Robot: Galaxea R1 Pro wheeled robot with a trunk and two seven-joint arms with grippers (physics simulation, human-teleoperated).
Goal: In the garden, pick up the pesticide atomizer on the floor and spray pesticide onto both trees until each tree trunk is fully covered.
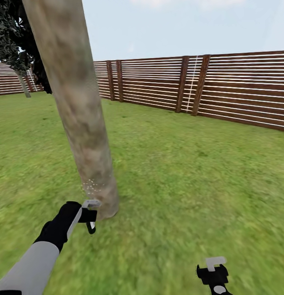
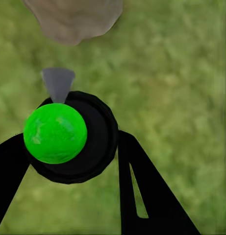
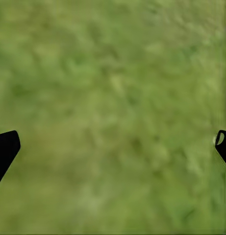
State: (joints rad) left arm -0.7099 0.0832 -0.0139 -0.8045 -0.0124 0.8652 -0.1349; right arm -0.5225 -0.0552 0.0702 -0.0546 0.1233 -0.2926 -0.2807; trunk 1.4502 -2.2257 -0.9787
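The green grass lawn (image 1: pixel 191 164) spreads beneath and all around both pincers, blurred close by. Far beyond them runs a reddish-brown wooden fence of horizontal slats (image 1: pixel 240 90) with darker upright posts, a pale blue sky (image 1: pixel 179 24) above it. Well ahead of the left pincer, a dark-leaved tree with a thin grey stem (image 1: pixel 19 53) stands before the fence.

Head camera: high, angled forward and down across lawn (image 1: pixel 191 164) toward fence (image 1: pixel 240 90), tree trunk (image 1: pixel 76 106) close at left. Left wrist camera: downward, near grass, sharing trunk base (image 2: pixel 73 19). Right wrist camera: close over grass (image 3: pixel 117 98).
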